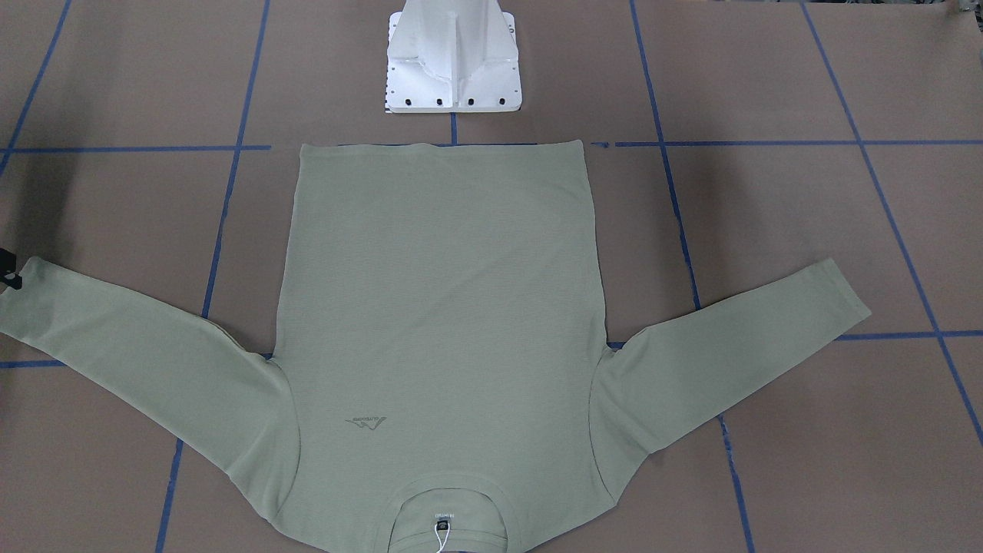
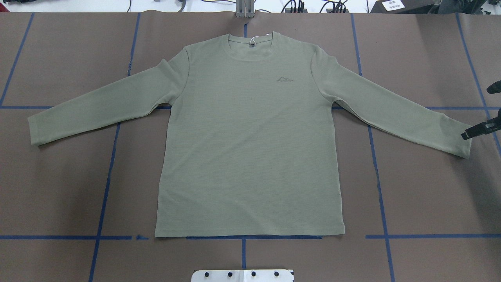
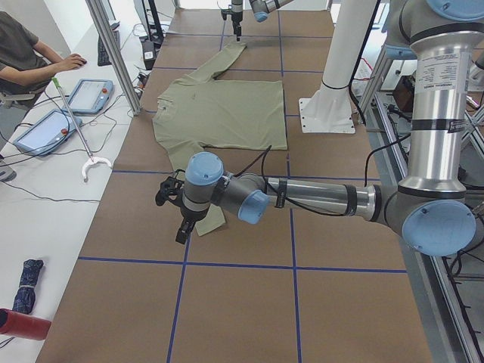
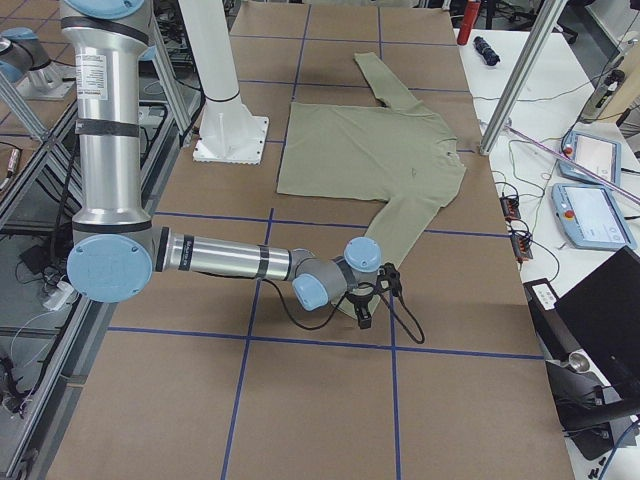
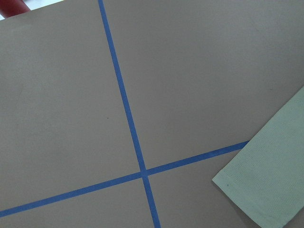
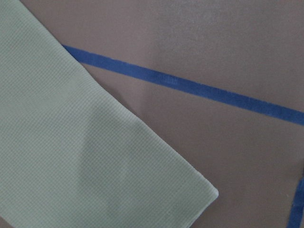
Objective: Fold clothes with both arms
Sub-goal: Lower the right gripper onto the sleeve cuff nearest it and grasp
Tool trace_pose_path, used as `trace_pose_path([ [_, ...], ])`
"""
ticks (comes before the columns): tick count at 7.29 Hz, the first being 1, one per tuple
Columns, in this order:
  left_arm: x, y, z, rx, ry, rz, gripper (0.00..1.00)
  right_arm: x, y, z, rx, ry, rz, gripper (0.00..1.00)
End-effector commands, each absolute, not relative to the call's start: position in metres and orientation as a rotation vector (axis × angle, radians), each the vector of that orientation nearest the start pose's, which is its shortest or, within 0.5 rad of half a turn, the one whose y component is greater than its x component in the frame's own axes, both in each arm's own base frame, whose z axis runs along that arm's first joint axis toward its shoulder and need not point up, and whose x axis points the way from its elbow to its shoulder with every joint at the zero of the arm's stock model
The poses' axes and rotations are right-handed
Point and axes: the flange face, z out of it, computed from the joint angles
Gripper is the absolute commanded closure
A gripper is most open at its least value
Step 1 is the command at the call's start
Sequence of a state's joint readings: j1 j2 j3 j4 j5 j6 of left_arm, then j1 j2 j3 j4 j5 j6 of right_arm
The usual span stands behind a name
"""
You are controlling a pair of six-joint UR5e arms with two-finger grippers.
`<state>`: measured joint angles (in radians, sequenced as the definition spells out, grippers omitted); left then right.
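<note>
The pale green long-sleeved shirt (image 2: 250,141) lies flat and face up on the table, both sleeves spread out, with its neck (image 2: 250,39) at the far edge. My right gripper (image 2: 476,112) hovers open at the right sleeve's cuff (image 2: 458,137), with one finger (image 1: 9,278) at the cuff's edge and nothing held. In the right wrist view a broad stretch of that sleeve shows, with its cuff. My left gripper (image 3: 174,215) hangs just beyond the left cuff (image 3: 210,223). It is open. The left wrist view has that cuff (image 5: 266,185) at lower right.
The white pedestal (image 1: 453,69) stands just in front of the shirt's hem. Blue tape lines grid the brown table (image 2: 430,196). A person (image 3: 23,53) sits at a side bench with tablets (image 3: 91,94), beside slanted metal posts (image 3: 113,57). A red cylinder (image 3: 23,325) lies there too.
</note>
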<state>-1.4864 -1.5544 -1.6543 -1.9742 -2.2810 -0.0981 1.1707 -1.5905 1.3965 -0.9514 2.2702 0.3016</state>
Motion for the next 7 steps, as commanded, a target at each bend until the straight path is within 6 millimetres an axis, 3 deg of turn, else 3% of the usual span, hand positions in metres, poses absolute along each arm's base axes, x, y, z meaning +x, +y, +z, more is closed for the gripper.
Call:
trace_pose_path([
  [1, -0.0253, -0.5118, 0.5815, 0.389, 0.735, 0.157, 0.00, -0.1430, -0.4823, 0.6966, 0.126, -0.786, -0.262, 0.00],
  [6, -0.0253, -0.5125, 0.5807, 0.393, 0.734, 0.163, 0.00, -0.1483, -0.4786, 0.7050, 0.104, -0.784, -0.267, 0.01],
  [7, -0.0253, -0.5125, 0.5815, 0.392, 0.733, 0.164, 0.00, -0.1482, -0.4784, 0.7059, 0.101, -0.784, -0.265, 0.12],
])
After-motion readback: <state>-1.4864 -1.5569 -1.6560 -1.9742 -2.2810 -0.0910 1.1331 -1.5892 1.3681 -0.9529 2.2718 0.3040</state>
